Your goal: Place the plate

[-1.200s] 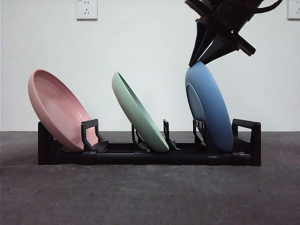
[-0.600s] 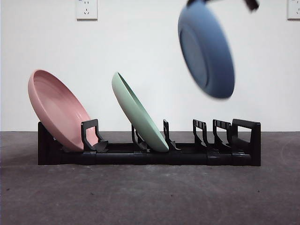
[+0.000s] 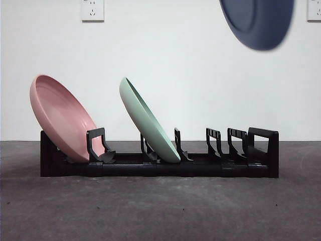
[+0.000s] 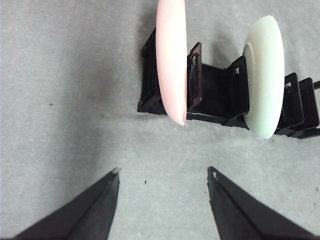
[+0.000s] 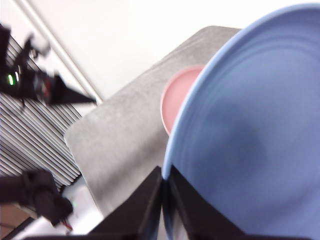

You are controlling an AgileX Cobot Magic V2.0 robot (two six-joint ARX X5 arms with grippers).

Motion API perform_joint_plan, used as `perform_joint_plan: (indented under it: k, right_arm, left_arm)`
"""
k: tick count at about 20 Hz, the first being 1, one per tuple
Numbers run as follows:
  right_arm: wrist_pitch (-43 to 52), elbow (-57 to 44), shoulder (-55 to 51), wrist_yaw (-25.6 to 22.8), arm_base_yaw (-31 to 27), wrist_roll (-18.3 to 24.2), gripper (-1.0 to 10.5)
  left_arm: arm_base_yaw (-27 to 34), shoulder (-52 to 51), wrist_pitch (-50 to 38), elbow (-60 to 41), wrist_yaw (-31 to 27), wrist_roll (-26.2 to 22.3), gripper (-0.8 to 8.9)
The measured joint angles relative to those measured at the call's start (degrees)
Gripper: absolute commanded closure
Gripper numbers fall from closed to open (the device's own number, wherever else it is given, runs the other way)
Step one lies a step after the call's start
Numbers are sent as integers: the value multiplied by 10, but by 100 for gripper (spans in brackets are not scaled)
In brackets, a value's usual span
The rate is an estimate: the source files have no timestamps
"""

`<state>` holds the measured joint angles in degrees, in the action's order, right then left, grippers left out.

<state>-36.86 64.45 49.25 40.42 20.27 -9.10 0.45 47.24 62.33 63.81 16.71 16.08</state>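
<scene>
The blue plate (image 3: pixel 257 22), smooth and round, is hanging tilted on edge high above the black rack (image 3: pixel 159 163); the right gripper (image 5: pixel 165 192) is pinching its rim between narrow fingers.

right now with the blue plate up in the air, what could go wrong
The right gripper pinches the blue plate only by its rim, and the plate is blurred with motion high above the rack, so it could slip and drop.

Swung back down, it might strike the green plate or the upright dividers at the open end of the rack.

The left gripper hangs open near the pink plate, too far away to catch anything.
</scene>
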Motion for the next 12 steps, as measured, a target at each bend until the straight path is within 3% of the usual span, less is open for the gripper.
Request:
perform_joint_plan:
  k: [4,7,9,12]
  right_arm:
    - [40,-150,-123,-1,30,4,939]
    - [27,-218,-173,-2,89,8,939]
    - [9,-222,-169,-35,150,14,939]
    - [9,-222,-139,-124,262,18,939]
  left_arm:
    - [0,0,0,0,0,0,532]
    - [0,0,0,0,0,0,532]
    - [0,0,0,0,0,0,532]
    - [0,0,0,0,0,0,532]
